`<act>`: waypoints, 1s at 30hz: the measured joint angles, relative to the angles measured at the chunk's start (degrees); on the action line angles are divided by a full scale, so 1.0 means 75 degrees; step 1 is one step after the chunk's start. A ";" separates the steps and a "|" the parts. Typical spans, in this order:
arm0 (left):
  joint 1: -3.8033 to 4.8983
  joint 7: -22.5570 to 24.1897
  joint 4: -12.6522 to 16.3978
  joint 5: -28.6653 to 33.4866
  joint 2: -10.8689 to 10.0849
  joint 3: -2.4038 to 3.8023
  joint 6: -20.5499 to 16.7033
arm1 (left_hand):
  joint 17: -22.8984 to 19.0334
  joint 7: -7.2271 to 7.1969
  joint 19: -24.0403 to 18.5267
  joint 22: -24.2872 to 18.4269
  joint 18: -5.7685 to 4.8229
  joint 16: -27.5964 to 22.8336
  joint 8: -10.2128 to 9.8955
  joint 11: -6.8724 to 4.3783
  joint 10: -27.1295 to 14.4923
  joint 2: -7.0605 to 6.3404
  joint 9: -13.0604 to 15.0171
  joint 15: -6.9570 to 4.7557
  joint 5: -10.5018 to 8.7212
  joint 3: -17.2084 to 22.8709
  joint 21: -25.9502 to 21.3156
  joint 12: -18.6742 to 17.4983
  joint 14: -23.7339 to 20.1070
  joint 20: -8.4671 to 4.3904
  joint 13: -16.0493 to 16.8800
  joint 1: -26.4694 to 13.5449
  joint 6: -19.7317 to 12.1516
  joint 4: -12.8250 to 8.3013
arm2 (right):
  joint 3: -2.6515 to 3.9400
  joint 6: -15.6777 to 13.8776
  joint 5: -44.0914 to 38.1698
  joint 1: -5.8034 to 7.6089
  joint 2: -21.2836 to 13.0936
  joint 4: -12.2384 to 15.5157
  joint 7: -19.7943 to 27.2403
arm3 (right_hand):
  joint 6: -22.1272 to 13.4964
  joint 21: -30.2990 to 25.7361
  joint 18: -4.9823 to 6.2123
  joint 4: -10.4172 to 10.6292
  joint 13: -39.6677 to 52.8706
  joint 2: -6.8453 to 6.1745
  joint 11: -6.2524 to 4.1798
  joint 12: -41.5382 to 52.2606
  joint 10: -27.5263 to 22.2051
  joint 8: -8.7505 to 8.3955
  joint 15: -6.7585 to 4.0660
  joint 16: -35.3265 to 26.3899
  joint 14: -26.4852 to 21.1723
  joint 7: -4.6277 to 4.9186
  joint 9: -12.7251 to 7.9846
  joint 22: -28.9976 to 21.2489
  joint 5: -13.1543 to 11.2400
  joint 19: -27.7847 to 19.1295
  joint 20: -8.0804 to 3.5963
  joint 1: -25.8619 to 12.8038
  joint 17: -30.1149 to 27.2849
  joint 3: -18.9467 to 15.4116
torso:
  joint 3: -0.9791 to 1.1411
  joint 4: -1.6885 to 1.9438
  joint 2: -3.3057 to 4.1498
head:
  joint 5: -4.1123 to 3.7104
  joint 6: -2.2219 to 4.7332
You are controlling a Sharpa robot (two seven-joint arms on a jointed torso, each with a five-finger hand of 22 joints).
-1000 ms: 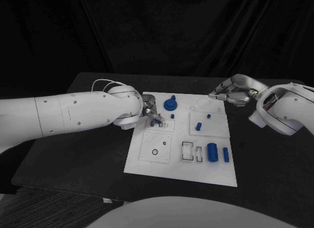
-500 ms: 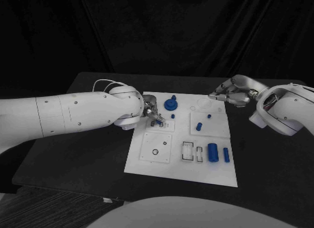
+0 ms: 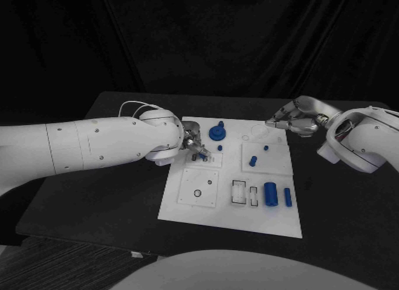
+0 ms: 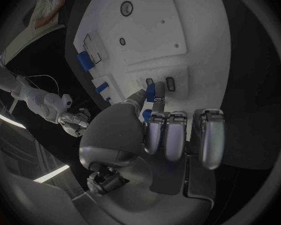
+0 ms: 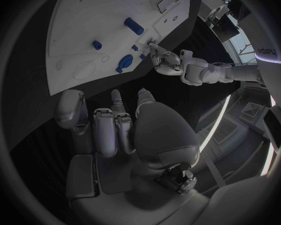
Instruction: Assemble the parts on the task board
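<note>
The white task board [image 3: 252, 211] lies in the middle of the black table [image 3: 104, 199], with blue parts spread over its far and right areas, among them a round knobbed piece [image 3: 217, 132] and a larger cylinder [image 3: 270, 193]. The left hand [image 3: 193, 144] reaches over the board's left edge, its fingertips pinching a small blue part [image 3: 202, 156] there. The right hand [image 3: 291, 121] hangs over the board's far right corner with fingers curled in, holding nothing visible.
</note>
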 measured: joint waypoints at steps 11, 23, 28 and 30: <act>-0.0005 0.0008 0.0067 -0.0003 -0.0024 -0.0004 -0.0002 | 0.0000 0.0000 0.0000 0.0000 0.0000 0.0000 0.0000 0.0000 0.0000 0.0000 0.0000 0.0000 0.0000 0.0000 0.0000 0.0000 0.0000 0.0000 0.0000 0.0000 0.0000 0.0000 | 0.0000 0.0044 0.0000 -0.0001 0.0000 -0.0005 -0.0043 | -0.0025 -0.0148 0.0001 0.0000 0.0085 -0.0023 0.0000 -0.0059 0.0000 0.0000 0.0000 -0.0088 0.0000 0.0024 -0.0003 0.0000 0.0175 -0.0025 -0.0024 0.0143 0.0000 0.0000 | -0.0001 0.0000 0.0000 | 0.0026 0.0000; -0.0010 0.0011 0.0094 -0.0006 -0.0028 -0.0006 -0.0001 | 0.0000 0.0000 0.0000 0.0000 0.0000 0.0000 0.0000 0.0000 0.0000 0.0000 0.0000 0.0000 0.0001 0.0000 0.0000 0.0000 0.0000 0.0000 0.0000 0.0000 0.0000 0.0000 | 0.0000 0.0081 0.0000 -0.0001 0.0000 -0.0009 -0.0086 | -0.0026 -0.0153 0.0001 0.0000 0.0085 -0.0030 0.0000 -0.0060 0.0000 0.0000 0.0000 -0.0088 0.0000 0.0024 -0.0006 0.0000 0.0176 -0.0026 -0.0023 0.0149 0.0000 0.0000 | -0.0001 0.0000 0.0000 | 0.0036 0.0001; -0.0011 0.0016 0.0078 -0.0006 -0.0020 -0.0005 0.0004 | 0.0000 0.0000 0.0000 0.0000 0.0000 0.0000 0.0000 0.0000 0.0000 0.0000 0.0002 0.0000 0.0002 0.0001 -0.0001 0.0000 0.0000 0.0000 0.0000 0.0000 -0.0001 0.0001 | 0.0000 0.0089 0.0000 -0.0001 -0.0003 -0.0009 -0.0098 | -0.0026 -0.0154 0.0002 0.0000 0.0085 -0.0030 0.0000 -0.0060 0.0000 0.0000 0.0000 -0.0088 0.0000 0.0024 -0.0006 0.0000 0.0176 -0.0026 -0.0024 0.0149 0.0000 0.0000 | -0.0001 -0.0001 0.0000 | 0.0034 0.0001; -0.0012 0.0017 0.0070 -0.0006 -0.0017 -0.0004 0.0007 | 0.0000 0.0000 0.0000 0.0000 0.0000 0.0000 0.0000 0.0000 0.0000 -0.0090 0.0010 0.0000 0.0020 0.0108 -0.0001 0.0000 0.0000 0.0000 0.0000 -0.0090 -0.0001 0.0107 | 0.0000 0.0092 0.0000 -0.0001 -0.0005 -0.0008 -0.0102 | -0.0026 -0.0241 0.0001 0.0000 0.0085 -0.0030 0.0000 -0.0061 0.0000 0.0000 0.0001 -0.0089 0.0000 0.0024 -0.0008 0.0000 0.0176 -0.0027 -0.0024 0.0149 0.0000 0.0000 | -0.0001 -0.0001 -0.0001 | 0.0034 0.0001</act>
